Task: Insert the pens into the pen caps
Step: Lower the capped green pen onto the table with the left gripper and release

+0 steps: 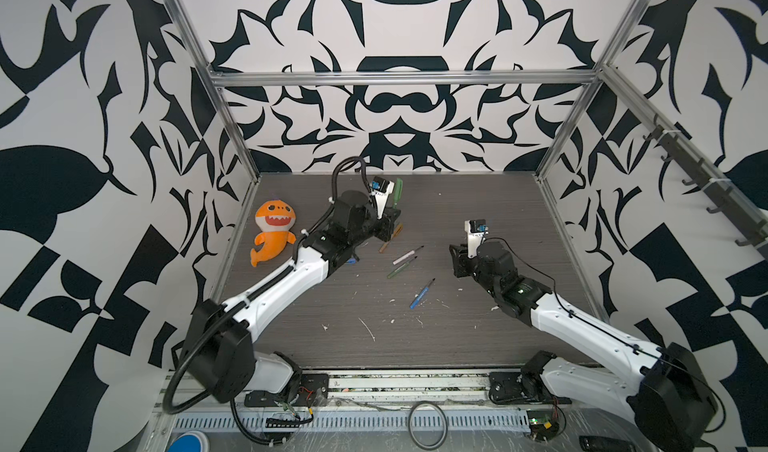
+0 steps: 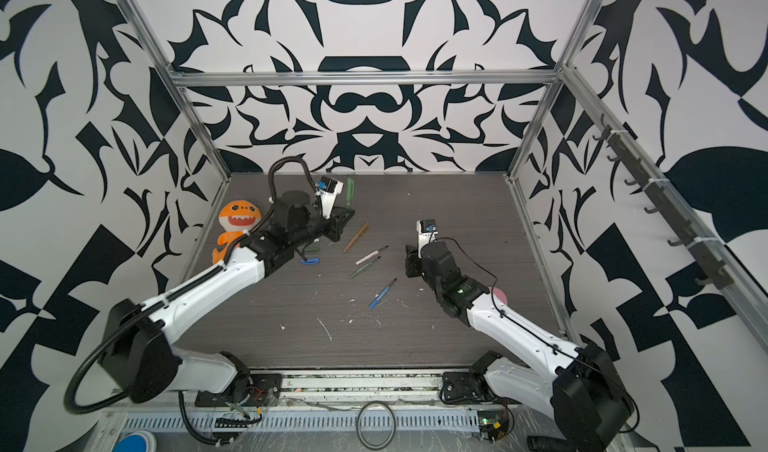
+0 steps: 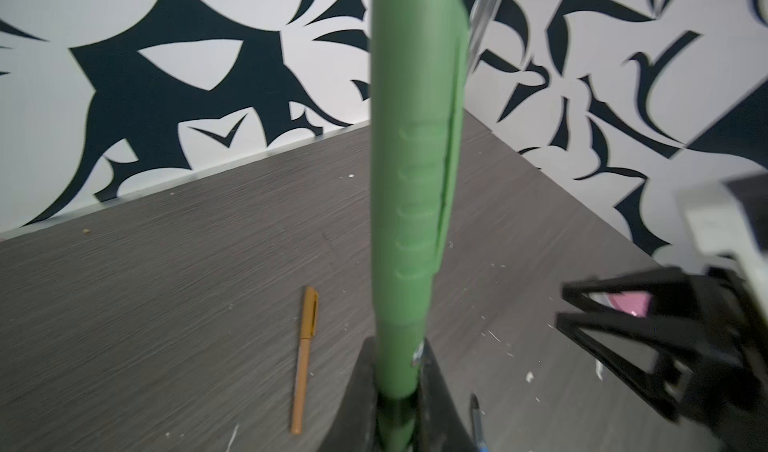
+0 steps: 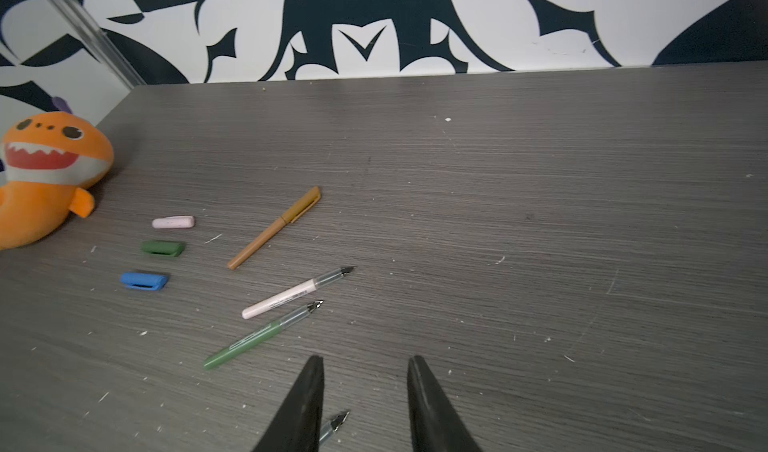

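Green capped pen point(image 3: 411, 180) stands clenched in left gripper point(image 3: 398, 371) jaws; right gripper point(image 4: 366, 362) jaws partly spread, empty, above the desk point(image 4: 540, 221).

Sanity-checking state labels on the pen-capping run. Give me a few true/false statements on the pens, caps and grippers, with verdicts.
1. The left gripper has its fingers clamped on a capped green plastic pen. True.
2. The orange-brown plastic pen lies uncapped. False: its cap is on.
3. The right gripper holds the blue plastic pen. False: its fingers are open and empty, and that pen lies on the dark wood-grain table.
4. A pale pink plastic cap, a green plastic cap and a blue plastic cap lie loose near the orange plush shark. True.
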You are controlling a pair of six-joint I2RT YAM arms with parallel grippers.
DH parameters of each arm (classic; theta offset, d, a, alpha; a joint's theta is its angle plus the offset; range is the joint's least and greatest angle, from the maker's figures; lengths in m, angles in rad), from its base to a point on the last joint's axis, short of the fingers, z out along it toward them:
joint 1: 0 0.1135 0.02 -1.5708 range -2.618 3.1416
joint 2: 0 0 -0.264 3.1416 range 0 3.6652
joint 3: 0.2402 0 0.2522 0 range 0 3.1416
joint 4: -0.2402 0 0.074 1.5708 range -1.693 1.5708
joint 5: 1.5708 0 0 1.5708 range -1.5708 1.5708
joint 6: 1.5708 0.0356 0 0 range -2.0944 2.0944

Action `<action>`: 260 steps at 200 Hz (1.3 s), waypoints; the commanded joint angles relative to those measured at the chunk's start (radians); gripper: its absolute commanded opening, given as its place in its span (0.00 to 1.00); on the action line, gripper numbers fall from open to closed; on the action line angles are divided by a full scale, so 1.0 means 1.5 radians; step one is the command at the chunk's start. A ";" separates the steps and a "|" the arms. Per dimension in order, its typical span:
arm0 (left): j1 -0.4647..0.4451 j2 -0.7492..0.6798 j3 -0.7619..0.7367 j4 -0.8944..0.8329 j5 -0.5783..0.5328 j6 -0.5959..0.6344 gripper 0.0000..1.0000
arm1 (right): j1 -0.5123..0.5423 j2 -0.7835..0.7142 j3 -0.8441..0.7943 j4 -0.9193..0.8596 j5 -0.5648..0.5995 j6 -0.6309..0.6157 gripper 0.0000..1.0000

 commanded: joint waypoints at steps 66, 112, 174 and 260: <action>0.059 0.355 0.315 -0.454 -0.062 0.011 0.13 | -0.003 -0.013 -0.113 0.178 0.183 0.042 0.33; 0.066 0.477 0.397 -0.507 -0.066 -0.006 0.15 | -0.003 -0.009 -0.110 0.167 0.182 0.055 0.32; 0.084 0.580 0.489 -0.529 -0.049 -0.037 0.16 | -0.003 -0.009 -0.107 0.160 0.156 0.067 0.32; 0.097 0.597 0.513 -0.554 -0.031 -0.031 0.25 | -0.003 0.008 -0.100 0.157 0.137 0.073 0.32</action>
